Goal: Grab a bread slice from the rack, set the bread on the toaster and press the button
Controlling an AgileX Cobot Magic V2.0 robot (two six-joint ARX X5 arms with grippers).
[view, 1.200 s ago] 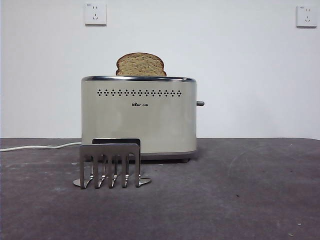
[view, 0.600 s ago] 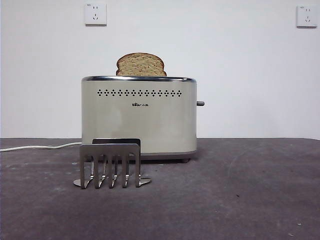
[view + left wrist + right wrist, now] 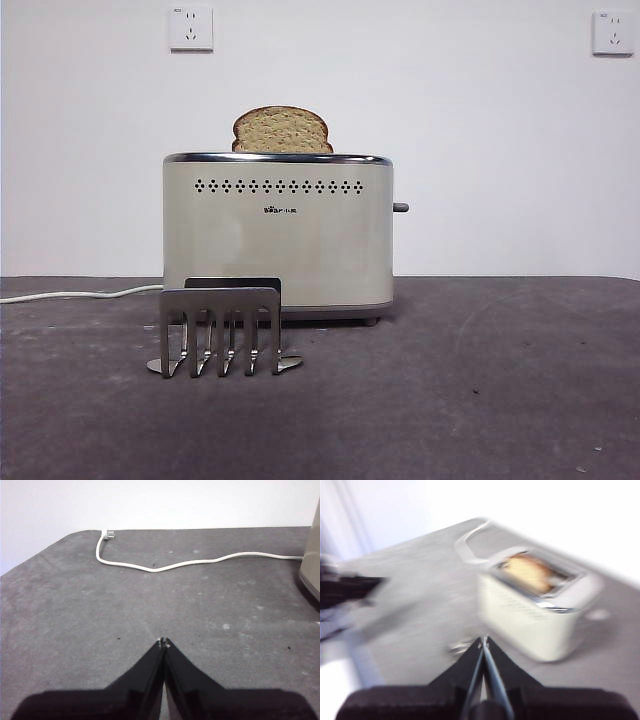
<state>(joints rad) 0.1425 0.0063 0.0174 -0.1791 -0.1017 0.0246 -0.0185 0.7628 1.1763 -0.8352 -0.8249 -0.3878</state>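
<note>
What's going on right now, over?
Left gripper shut, empty, low over table. Right gripper shut, empty, above toaster. Slice of bread in toaster; rack bare. Nothing blocking button.

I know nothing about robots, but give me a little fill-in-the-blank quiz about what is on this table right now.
1. The slice of bread sticks up out of the ____ of the toaster.
2. The rack in front of the toaster holds ____ slices.
3. The white power cord ends in a plug lying loose on the ____.
4. The left gripper and the right gripper each have both jaws ____.

Missing words: top; no; table; shut
</note>
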